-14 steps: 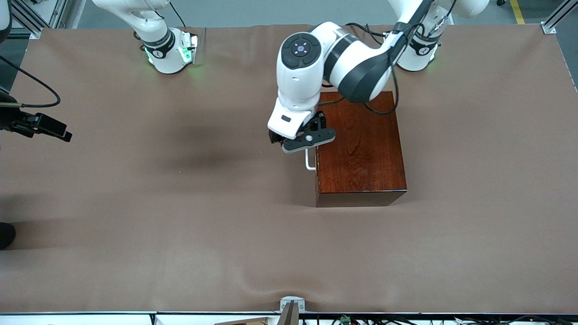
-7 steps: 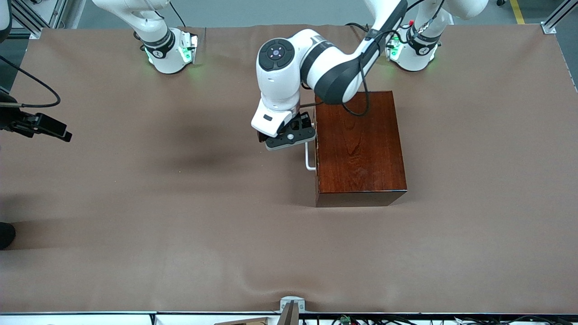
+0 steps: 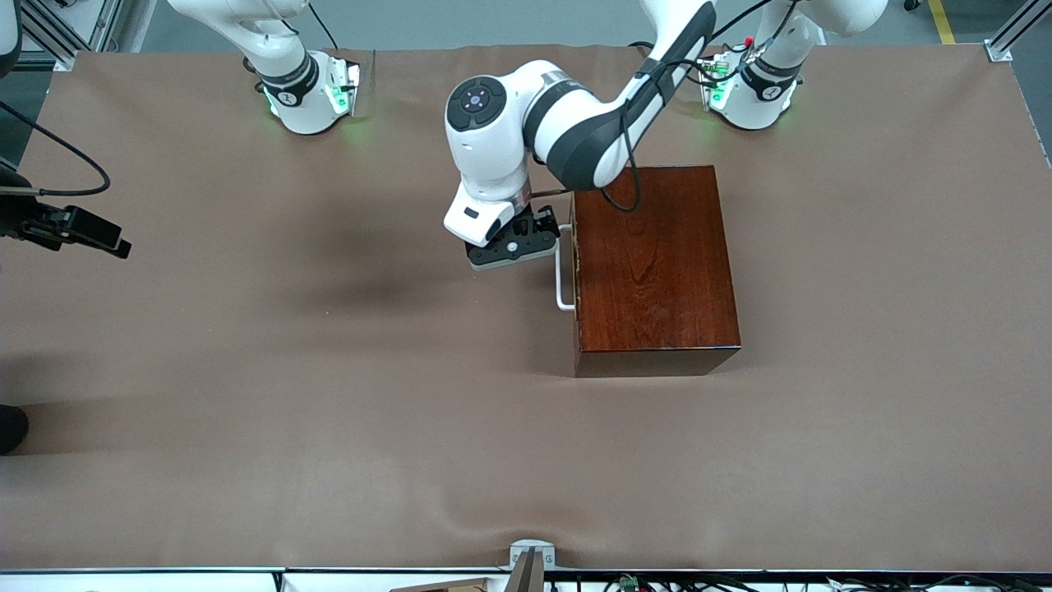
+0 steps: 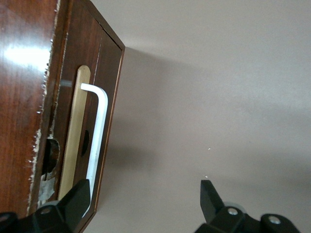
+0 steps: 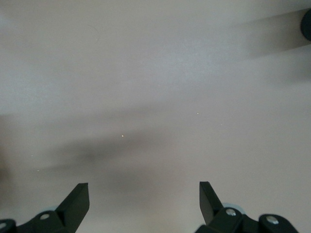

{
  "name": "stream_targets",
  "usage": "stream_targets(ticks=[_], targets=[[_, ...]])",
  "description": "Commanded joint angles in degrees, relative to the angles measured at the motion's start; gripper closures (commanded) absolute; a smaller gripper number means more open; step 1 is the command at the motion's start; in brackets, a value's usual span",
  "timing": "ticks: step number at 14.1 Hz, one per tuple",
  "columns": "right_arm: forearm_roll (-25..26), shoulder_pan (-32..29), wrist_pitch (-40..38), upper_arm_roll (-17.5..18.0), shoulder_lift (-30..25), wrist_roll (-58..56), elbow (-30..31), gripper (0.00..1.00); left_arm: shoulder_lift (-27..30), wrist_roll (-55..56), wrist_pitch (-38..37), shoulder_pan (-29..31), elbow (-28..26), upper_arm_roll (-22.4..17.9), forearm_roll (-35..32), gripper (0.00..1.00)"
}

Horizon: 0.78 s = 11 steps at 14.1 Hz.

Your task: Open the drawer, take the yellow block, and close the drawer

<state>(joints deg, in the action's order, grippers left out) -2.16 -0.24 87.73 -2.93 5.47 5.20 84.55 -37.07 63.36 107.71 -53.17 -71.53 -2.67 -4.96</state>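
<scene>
Since a second ago the left gripper [image 3: 514,247] has come lower and moved a little further from the glossy reddish-brown wooden box [image 3: 653,267] toward the right arm's end of the counter, and now hangs over bare counter just beside the box's drawer face. Box itself unchanged.

Left gripper's black fingers [image 4: 75,204] are spread wide, holding nothing; in the left wrist view one finger tip overlaps the end of the white U-shaped bar handle [image 4: 97,141], contact cannot be told. The handle [image 3: 562,279] sticks out from the box face that looks toward the right arm's end.

Drawer [image 4: 90,121] is shut, its front flush in the box. Yellow block not visible in any view.

Box sits on the brown cloth-covered counter [image 3: 329,370] toward the left arm's end, nearer the edge where the bases stand than the front-camera edge, well away from all corners.

Right arm waits; right gripper [image 5: 143,204] hovers over bare counter at the right arm's end, fingers [image 5: 75,201] spread apart, empty.
</scene>
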Motion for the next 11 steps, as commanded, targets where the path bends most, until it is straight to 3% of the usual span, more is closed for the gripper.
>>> stream_targets(ticks=[1, 11], targets=[[0.0, -0.6, -0.2, 0.5, -0.5, 0.1, -0.1, 0.00, -1.1, -0.4, -0.8, -0.5, 1.3, -0.5, -1.5, 0.00], [0.0, -0.6, -0.3, 0.6, -0.5, 0.1, -0.1, 0.00, -2.7, -3.6, -3.4, -0.5, 0.7, -0.4, -3.5, 0.00]])
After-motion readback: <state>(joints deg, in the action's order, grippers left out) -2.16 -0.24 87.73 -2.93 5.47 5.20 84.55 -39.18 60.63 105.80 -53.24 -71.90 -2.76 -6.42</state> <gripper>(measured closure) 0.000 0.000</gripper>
